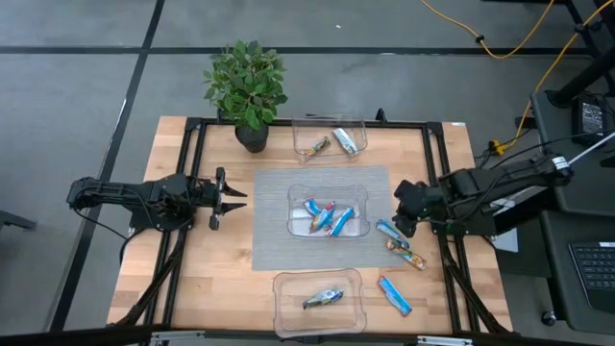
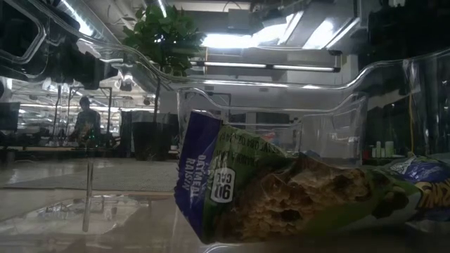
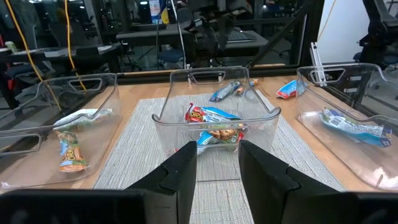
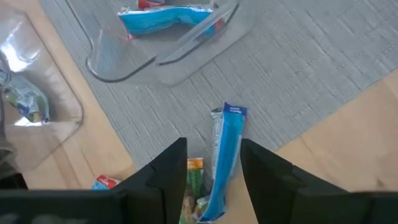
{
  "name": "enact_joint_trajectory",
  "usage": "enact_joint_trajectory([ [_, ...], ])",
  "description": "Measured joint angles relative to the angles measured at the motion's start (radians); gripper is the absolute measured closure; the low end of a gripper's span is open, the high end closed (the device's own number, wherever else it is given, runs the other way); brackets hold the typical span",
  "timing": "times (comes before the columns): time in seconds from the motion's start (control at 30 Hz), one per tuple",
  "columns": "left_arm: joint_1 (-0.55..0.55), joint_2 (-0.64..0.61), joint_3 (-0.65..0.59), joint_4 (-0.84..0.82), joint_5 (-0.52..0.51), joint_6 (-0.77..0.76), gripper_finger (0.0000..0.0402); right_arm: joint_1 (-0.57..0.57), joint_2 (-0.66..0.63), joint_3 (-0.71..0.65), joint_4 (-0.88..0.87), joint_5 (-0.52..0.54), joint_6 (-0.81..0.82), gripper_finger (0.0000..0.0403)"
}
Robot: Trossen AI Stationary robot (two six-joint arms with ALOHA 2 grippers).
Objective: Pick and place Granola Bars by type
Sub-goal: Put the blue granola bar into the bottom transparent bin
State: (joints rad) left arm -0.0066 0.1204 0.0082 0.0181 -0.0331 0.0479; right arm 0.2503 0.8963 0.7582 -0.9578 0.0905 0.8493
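Near bin (image 1: 318, 300): clear plastic, at the near edge of the table (image 1: 221, 279); one silvery-green bar (image 1: 323, 298) lies in it.
Loose bars: a blue bar (image 1: 394, 295) lies on bare wood to the right of the near bin; farther back, a light blue bar (image 1: 393, 233) and a brown-orange bar (image 1: 406, 254) lie side by side at the right edge of the grey mat (image 1: 274, 221).
Right gripper (image 1: 402, 219): hovers well above the light blue bar, fingers parted, holding nothing.
Middle bin (image 1: 329, 211): clear plastic, on the mat at the table's centre; several blue bars (image 1: 332, 218) with red ends are heaped in it.
Left gripper (image 1: 231, 197): hangs over the left part of the table, pointing toward the middle bin, fingers apart and empty.
Far bin (image 1: 330, 139): clear plastic, at the far edge; it holds a silvery-green bar (image 1: 346, 141) and a brown-orange bar (image 1: 318, 146).
Plant (image 1: 247, 85): potted, at the far edge, left of the far bin.
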Motion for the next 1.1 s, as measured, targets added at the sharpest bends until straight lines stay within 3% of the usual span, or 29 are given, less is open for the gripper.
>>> enact_joint_trajectory([
  [0.33, 0.000, 0.000, 0.000, 0.000, 0.000, 0.000, 0.0288, 0.104, 0.140, 0.000, 0.025, 0.014, 0.114, 0.0251],
  [0.63, 0.000, 0.000, 0.000, 0.000, 0.000, 0.000, 0.0288, 0.124, 0.285, 0.000, 0.028, 0.014, 0.182, 0.0247],
  [0.73, 0.000, 0.000, 0.000, 0.000, 0.000, 0.000, 0.0288, 0.124, 0.317, 0.000, 0.039, 0.014, 0.195, 0.0225],
  [1.0, 0.000, 0.000, 0.000, 0.000, 0.000, 0.000, 0.0288, 0.123, 0.393, -0.003, 0.043, 0.049, 0.189, 0.0121],
  [1.1, 0.000, 0.000, 0.000, 0.000, 0.000, 0.000, 0.0288, 0.123, 0.418, -0.041, 0.059, 0.050, 0.190, 0.0105],
])
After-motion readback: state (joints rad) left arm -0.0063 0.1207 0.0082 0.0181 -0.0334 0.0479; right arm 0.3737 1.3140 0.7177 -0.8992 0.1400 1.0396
